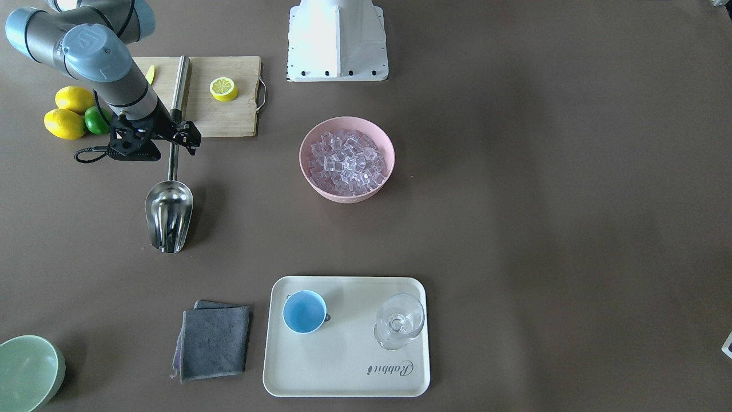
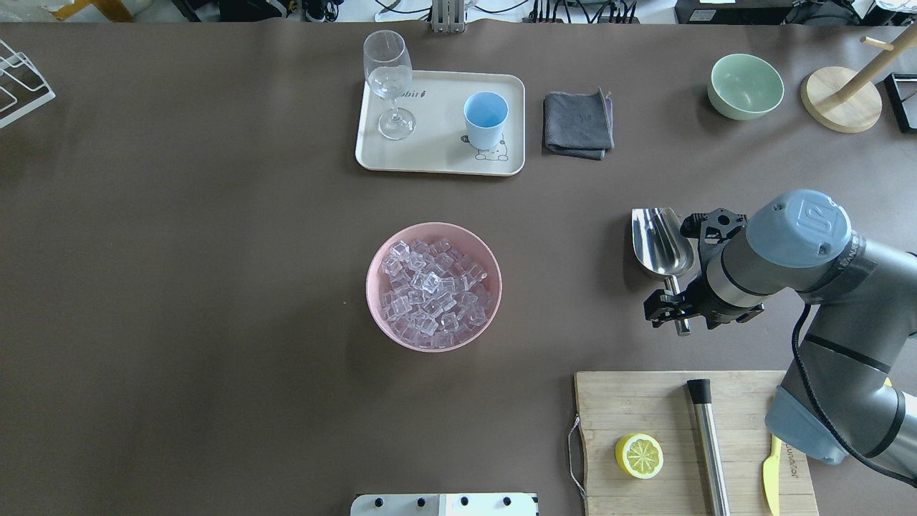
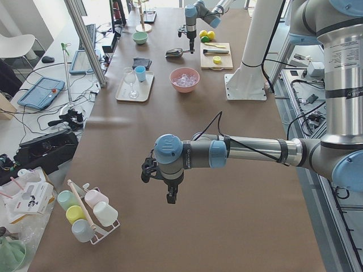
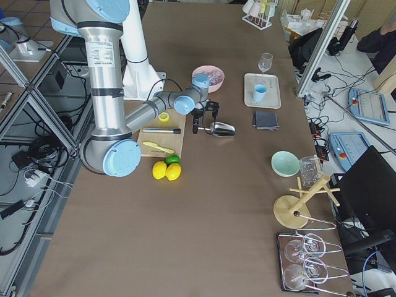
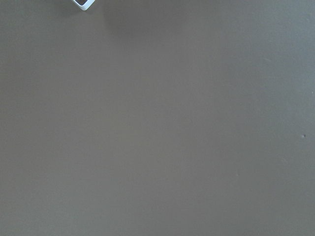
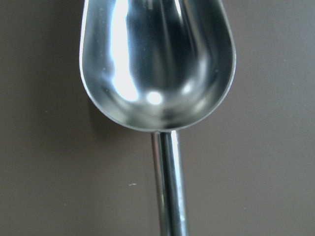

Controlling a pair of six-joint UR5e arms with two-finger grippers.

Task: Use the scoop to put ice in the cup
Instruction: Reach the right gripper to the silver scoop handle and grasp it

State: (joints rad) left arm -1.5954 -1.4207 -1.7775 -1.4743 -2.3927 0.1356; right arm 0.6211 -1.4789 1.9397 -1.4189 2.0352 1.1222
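The right gripper [image 2: 675, 307] sits over the scoop [image 1: 168, 214], straddling its handle partway along, with the handle's end showing past it on the robot's side; whether the fingers clamp the handle or only flank it cannot be told; the wrist view shows the trough and handle close up, and no fingers. The scoop is beside the board [image 1: 229, 117], its mouth pointing away from the robot towards the cloth [image 1: 214, 340]; its trough shows only bare shiny steel; whether it rests on the table [image 1: 543, 229] or hangs just above it is unclear.

The ice [image 1: 346, 160] is heaped in the pink bowl [image 1: 301, 154] near the table's middle, well apart from the scoop. The cup [image 1: 304, 312] stands upright on the tray [image 1: 343, 366], at the end nearer the cloth; a stemmed glass [image 1: 399, 320] stands at the tray's other end.

On the board lie a lemon half [image 1: 223, 88] and a steel rod [image 1: 182, 80]; two lemons [image 1: 66, 123] and a lime [image 1: 96, 120] sit just beside it; a green bowl [image 1: 28, 372] stands near the table's corner.

The left gripper [image 3: 170, 195] points down over bare table far from all this; it shows only in the side view, so its opening cannot be told.
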